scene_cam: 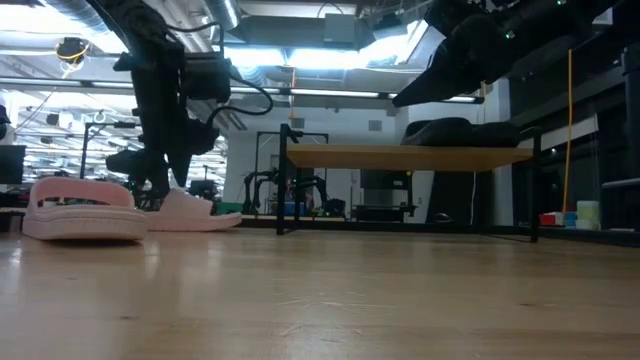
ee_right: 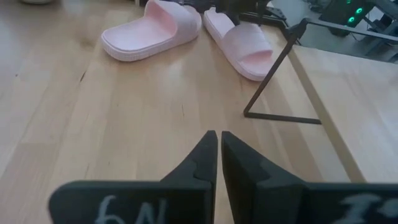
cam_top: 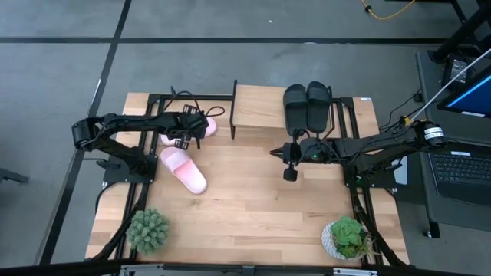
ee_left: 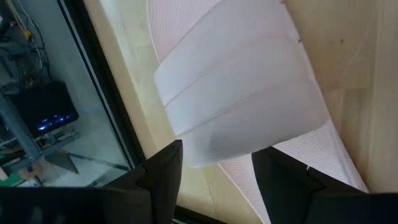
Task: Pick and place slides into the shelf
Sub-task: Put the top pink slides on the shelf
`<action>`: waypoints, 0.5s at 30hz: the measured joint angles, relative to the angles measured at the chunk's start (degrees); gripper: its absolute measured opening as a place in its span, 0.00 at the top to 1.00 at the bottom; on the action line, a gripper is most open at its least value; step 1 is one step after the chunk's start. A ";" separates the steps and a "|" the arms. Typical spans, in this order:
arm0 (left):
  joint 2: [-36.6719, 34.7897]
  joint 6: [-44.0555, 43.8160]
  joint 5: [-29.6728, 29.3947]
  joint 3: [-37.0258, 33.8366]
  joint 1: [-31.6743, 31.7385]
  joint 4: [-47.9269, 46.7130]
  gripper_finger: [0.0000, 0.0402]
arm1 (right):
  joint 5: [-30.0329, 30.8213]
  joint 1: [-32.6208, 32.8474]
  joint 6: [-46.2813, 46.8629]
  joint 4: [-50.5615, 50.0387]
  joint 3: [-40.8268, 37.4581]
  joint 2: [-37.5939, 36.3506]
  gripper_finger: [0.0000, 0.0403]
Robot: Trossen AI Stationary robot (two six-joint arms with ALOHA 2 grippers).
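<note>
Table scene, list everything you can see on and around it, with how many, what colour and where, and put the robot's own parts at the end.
black slides: two, black, side by side on the shelf's right part.
pink slides: two, pale pink, on the table left of the shelf; the far one sits under the left pincer.
shelf: one, light wood top with black frames, far middle of the table.
plants: two, green, at the near left and near right corners.
laptop: one, dark, off the table's right edge.
left pincer: open, over the far pink slide's strap.
right pincer: shut, empty, above the table in front of the shelf.
</note>
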 joint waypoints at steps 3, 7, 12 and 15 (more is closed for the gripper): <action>0.00 0.01 0.55 0.00 0.00 0.03 0.60 | 0.00 0.00 0.00 0.29 0.00 0.00 0.94; 0.00 -0.92 3.89 0.00 0.04 0.46 0.69 | 0.00 0.00 0.00 0.62 0.00 0.00 0.94; 0.00 -1.70 6.59 0.00 1.03 1.14 0.78 | 0.00 0.00 0.00 0.94 0.00 0.00 0.94; 0.00 -3.36 6.57 0.00 1.65 1.16 0.84 | 0.00 0.00 0.03 0.94 0.00 0.00 0.94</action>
